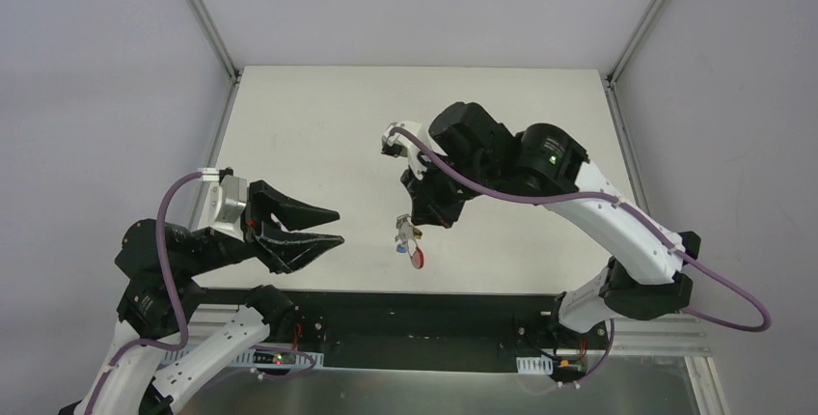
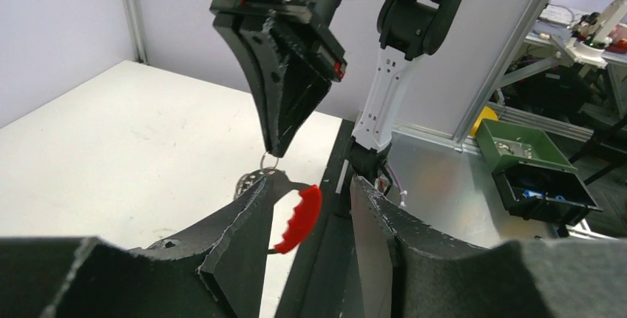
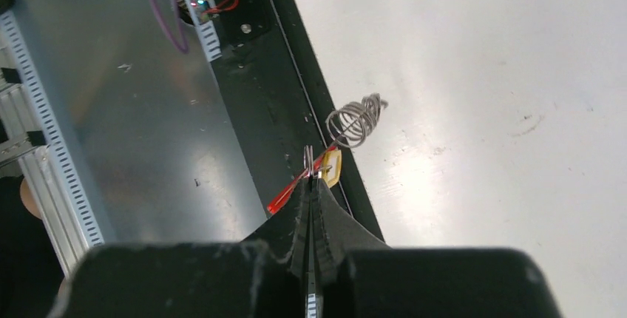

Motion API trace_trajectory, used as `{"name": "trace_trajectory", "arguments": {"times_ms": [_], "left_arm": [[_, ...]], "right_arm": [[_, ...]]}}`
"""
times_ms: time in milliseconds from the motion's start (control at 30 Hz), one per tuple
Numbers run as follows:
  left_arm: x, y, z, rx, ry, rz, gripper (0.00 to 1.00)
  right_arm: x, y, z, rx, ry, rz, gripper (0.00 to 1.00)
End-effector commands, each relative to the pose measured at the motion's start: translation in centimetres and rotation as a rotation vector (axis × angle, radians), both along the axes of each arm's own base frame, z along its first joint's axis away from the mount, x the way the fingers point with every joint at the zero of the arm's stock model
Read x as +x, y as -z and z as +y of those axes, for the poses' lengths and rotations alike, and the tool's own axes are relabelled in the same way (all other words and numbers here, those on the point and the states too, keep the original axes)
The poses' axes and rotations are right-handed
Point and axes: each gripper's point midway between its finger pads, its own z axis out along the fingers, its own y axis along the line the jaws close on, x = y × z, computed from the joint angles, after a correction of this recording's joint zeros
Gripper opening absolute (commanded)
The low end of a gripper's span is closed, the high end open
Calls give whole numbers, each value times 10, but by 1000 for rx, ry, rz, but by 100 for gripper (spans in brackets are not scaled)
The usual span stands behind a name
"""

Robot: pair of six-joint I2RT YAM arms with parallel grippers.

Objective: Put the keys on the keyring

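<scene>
The keyring hangs straight down from the right gripper, long axis vertical. The gripper's fingers are pressed together on the thin silver ring. The coiled chain comes under the ring, with the red crescent strap and blue tag lowest. The key, yellow-headed, sits just beside the right gripper's tips; threaded or not, cannot tell. The left gripper is higher than the right gripper, well apart, jaws spread and empty.

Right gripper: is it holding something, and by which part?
The right gripper is shut on the keyring, pinching its silver ring at the top; the red strap dangles below. The left gripper holds nothing.
</scene>
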Motion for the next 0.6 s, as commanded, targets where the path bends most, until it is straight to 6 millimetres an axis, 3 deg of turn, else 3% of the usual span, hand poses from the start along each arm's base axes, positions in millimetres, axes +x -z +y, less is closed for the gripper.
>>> {"name": "trace_trajectory", "arguments": {"times_ms": [0, 67, 133, 167, 233, 267, 300, 367, 400, 500, 567], "left_arm": [[9, 7, -1, 29, -34, -18, 42], [13, 11, -1, 44, -48, -14, 42], [15, 15, 0, 56, -60, -13, 43], [16, 16, 0, 60, -67, -17, 43], [20, 19, 1, 69, -85, -20, 43], [21, 20, 1, 74, -92, -20, 43], [22, 22, 1, 81, -94, -19, 43], [23, 25, 0, 92, -94, -15, 43], [23, 26, 0, 97, -95, -14, 43], [28, 32, -1, 118, -105, -7, 43], [32, 37, -2, 131, -118, -4, 43]], "right_arm": [[28, 27, -5, -119, 118, 13, 0], [48, 36, -6, -152, 183, -4, 0], [92, 48, -18, -226, 362, -101, 0], [97, 53, -18, -240, 375, -78, 0], [79, 59, -1, -196, 274, 28, 0], [80, 59, 4, -174, 264, 28, 0], [92, 61, 2, -176, 311, -8, 0], [145, 67, -26, -246, 543, -166, 0], [153, 69, -32, -261, 581, -159, 0], [142, 75, -16, -197, 508, -55, 0], [157, 78, -23, -203, 574, -105, 0]]}}
